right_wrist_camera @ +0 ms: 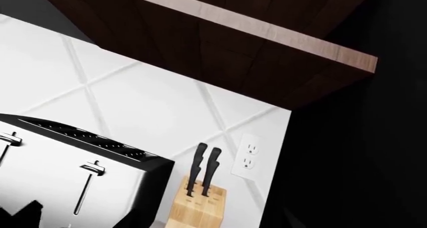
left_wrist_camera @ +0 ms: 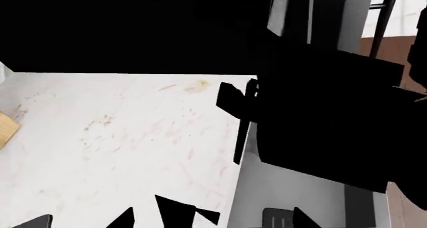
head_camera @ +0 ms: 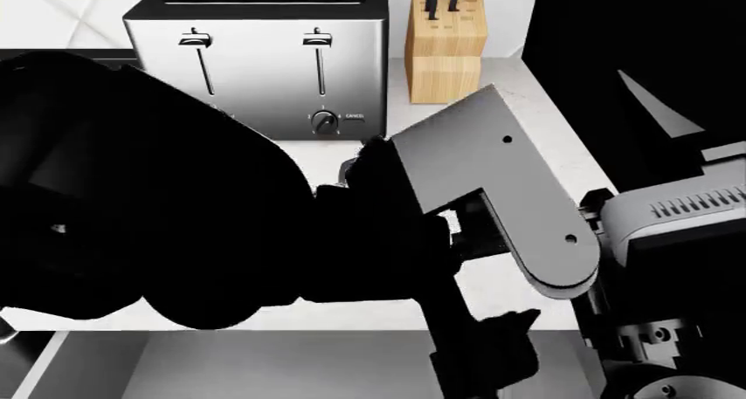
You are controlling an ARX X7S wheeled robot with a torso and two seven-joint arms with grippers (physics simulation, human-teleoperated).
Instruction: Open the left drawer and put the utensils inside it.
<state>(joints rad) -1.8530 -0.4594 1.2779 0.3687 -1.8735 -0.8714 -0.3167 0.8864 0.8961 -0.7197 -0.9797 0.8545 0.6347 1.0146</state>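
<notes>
Although the head view is largely blocked by the robot's own black arm masses, it shows a chrome toaster (head_camera: pixel 259 58) at 12 o'clock and a wooden knife block (head_camera: pixel 446 50) just beside it at 1 o'clock, both on a white marble counter (head_camera: pixel 548 137). Along the bottom, at 6 to 7 o'clock, the plain grey inside of the left drawer (head_camera: pixel 233 368) lies open below the counter's front edge. The left wrist view alone shows the counter's veined surface meeting that grey drawer floor, with a black slotted spatula head (left_wrist_camera: pixel 277 219) lying in the drawer at the frame's lower edge; the second utensil I cannot find in any view. The right wrist view alone shows the white diagonal-tiled backsplash (right_wrist_camera: pixel 153 103), a wall outlet (right_wrist_camera: pixel 247 156), dark wood cabinets (right_wrist_camera: pixel 233 33) overhead, and the block's black knife handles. The left gripper (left_wrist_camera: pixel 167 215) appears only as black finger shards over the marble; whether its jaws are parted or closed, I cannot tell. The right gripper (right_wrist_camera: pixel 30 213) shows only dark tips, its state equally unclear. Free marble lies in front of the toaster.
</notes>
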